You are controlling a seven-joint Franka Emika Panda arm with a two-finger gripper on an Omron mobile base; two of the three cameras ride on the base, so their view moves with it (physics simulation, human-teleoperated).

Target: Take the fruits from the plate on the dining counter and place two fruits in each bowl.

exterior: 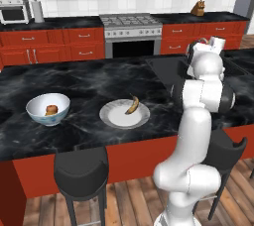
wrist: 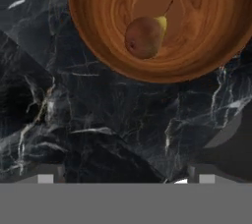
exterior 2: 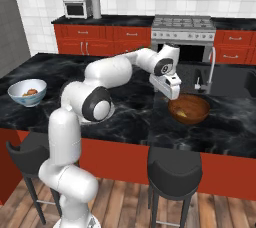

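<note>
Gripper [exterior 2: 172, 97] hung over the wooden bowl [exterior 2: 189, 109] right of centre, one fruit [wrist: 144, 36] lying inside.
At left the white bowl [exterior: 47, 109] held fruit, how many I couldn't make out; mid-frame the plate [exterior: 115, 117] on the dining counter [exterior: 89, 79] kept the banana [exterior: 132, 104]. Lifting straight up before swinging left for it seemed wise. Fingertips were far apart low in the hand view, so I can tell the jaws were spread.

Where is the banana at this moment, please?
In the left base view, the banana lies on the plate on the dining counter, right of the white bowl.
</note>
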